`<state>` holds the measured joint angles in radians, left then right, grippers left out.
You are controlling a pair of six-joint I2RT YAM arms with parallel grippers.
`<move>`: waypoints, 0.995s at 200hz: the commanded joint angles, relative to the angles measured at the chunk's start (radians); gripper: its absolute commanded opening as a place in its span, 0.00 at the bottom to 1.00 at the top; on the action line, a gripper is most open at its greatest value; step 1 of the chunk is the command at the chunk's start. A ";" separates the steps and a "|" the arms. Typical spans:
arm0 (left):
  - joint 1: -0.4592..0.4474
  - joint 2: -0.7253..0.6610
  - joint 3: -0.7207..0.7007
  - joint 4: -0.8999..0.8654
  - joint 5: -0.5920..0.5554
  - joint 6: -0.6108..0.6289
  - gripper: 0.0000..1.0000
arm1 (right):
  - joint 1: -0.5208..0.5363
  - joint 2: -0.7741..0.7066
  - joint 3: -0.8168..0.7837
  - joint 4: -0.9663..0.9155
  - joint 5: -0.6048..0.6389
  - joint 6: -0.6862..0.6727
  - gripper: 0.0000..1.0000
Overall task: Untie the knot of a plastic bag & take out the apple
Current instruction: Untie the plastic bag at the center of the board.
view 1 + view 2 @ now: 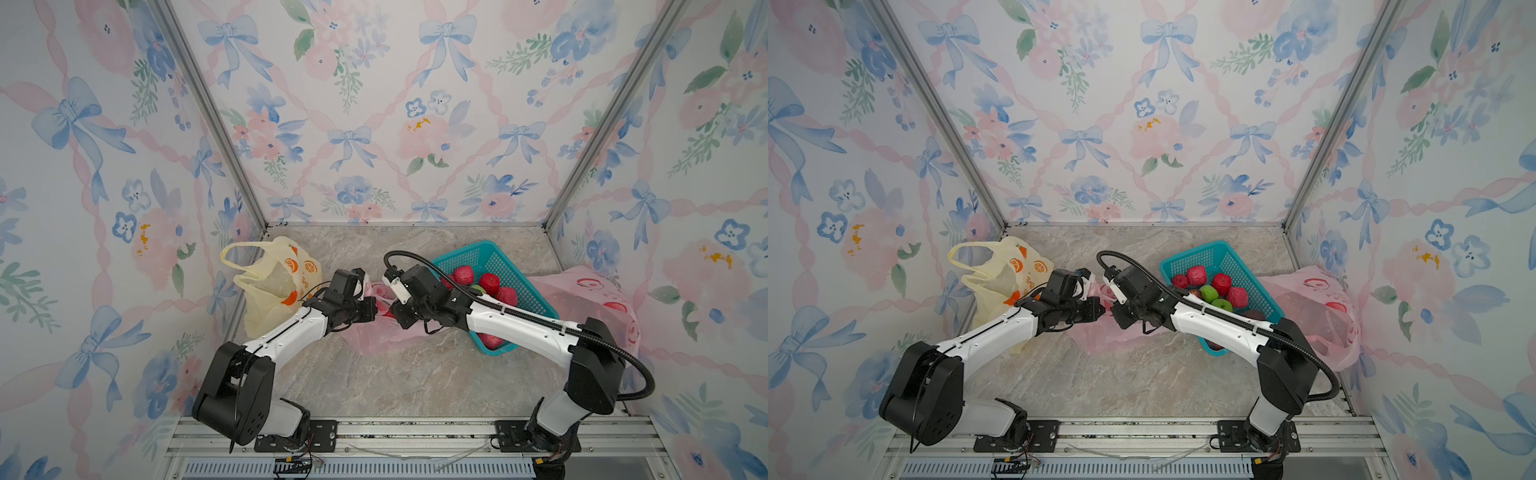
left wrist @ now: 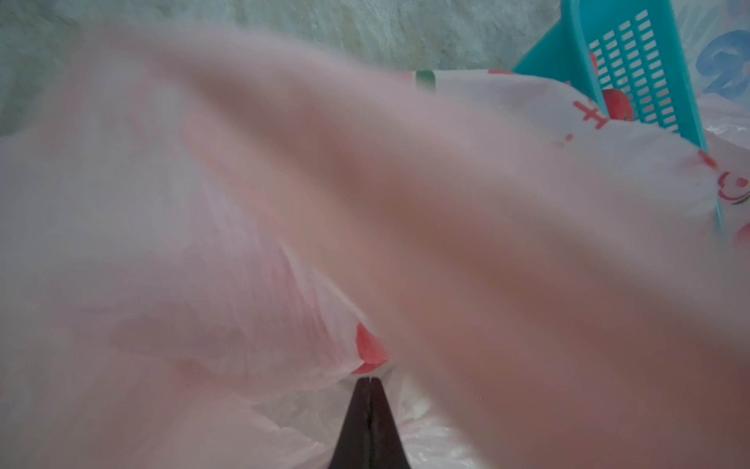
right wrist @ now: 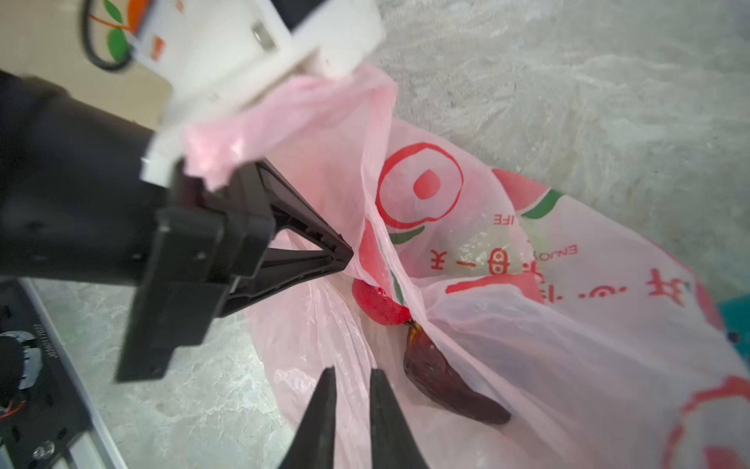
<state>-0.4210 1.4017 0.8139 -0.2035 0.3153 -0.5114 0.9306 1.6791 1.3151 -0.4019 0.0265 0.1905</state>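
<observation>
Only the right wrist view looks into the thin pink plastic bag [image 3: 527,325], where the round red apple [image 3: 379,304] lies. The left gripper [image 3: 348,256] pinches the bag's rim, and the right gripper [image 3: 353,370] stands slightly parted and empty. In both top views the arms cover the bag's mouth.

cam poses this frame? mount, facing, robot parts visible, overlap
Top views: stereo pair high behind the robot, looking down at the table; left arm and right arm show.
Left wrist: on the left arm, looking along the shut left gripper into the pink bag, blurred.
Right wrist: on the right arm, looking past the narrowly parted right gripper at the apple in the bag.
Shared: all views show the pink bag; right wrist also catches the left gripper pinching it.
</observation>
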 commanded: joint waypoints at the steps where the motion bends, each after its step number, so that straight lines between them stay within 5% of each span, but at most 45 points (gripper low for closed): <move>1: -0.014 0.007 0.021 0.011 0.061 -0.022 0.00 | 0.013 0.018 0.017 0.024 0.067 0.038 0.18; 70: -0.030 0.149 0.027 0.129 0.168 -0.052 0.00 | 0.019 0.151 0.010 -0.009 0.130 0.049 0.16; 199: 0.057 0.300 0.117 0.408 0.014 -0.159 0.00 | 0.066 0.139 -0.183 -0.028 -0.054 0.025 0.02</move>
<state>-0.3748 1.6615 0.9184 0.1020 0.3611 -0.6262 0.9802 1.7996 1.1576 -0.3927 0.0273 0.2180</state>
